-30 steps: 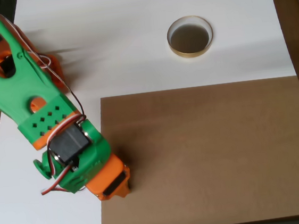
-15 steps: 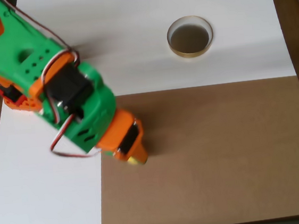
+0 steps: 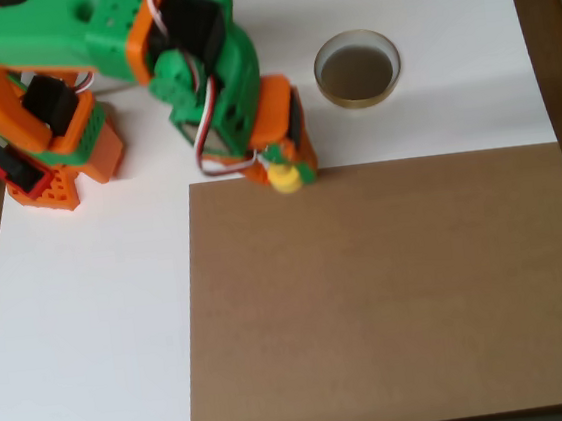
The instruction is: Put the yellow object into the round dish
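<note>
From overhead, the small yellow object (image 3: 283, 179) hangs at the tip of my green and orange gripper (image 3: 291, 174), which is shut on it. The piece sits over the top edge of the brown mat, near its left corner. The round dish (image 3: 357, 69), with a pale tan rim and dark inside, stands on the white table up and to the right of the gripper, roughly a dish-width away. The arm's body hides most of the fingers.
A large brown mat (image 3: 390, 289) covers the lower right of the white table (image 3: 92, 321). The arm's orange base (image 3: 48, 144) stands at the upper left. A wooden edge (image 3: 557, 61) runs along the table's right side.
The arm has swung up and to the right, carrying the yellow object from the mat's left part to its top edge, closer to the dish.
</note>
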Available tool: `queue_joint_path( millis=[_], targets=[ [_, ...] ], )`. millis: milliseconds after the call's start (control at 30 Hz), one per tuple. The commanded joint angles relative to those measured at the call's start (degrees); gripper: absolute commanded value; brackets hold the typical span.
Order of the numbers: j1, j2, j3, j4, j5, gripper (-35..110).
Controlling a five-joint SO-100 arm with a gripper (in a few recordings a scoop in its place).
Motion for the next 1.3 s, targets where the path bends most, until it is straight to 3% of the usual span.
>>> queue_joint_path(
  millis=[0, 700, 1267],
  targets=[
    [-4.92, 2.11, -5.80, 2.20, -0.44, 0],
    [-26.46, -17.31, -22.32, 6.94, 1.58, -1],
    [-32.61, -32.17, -37.97, 8.44, 1.23, -1]
  ],
)
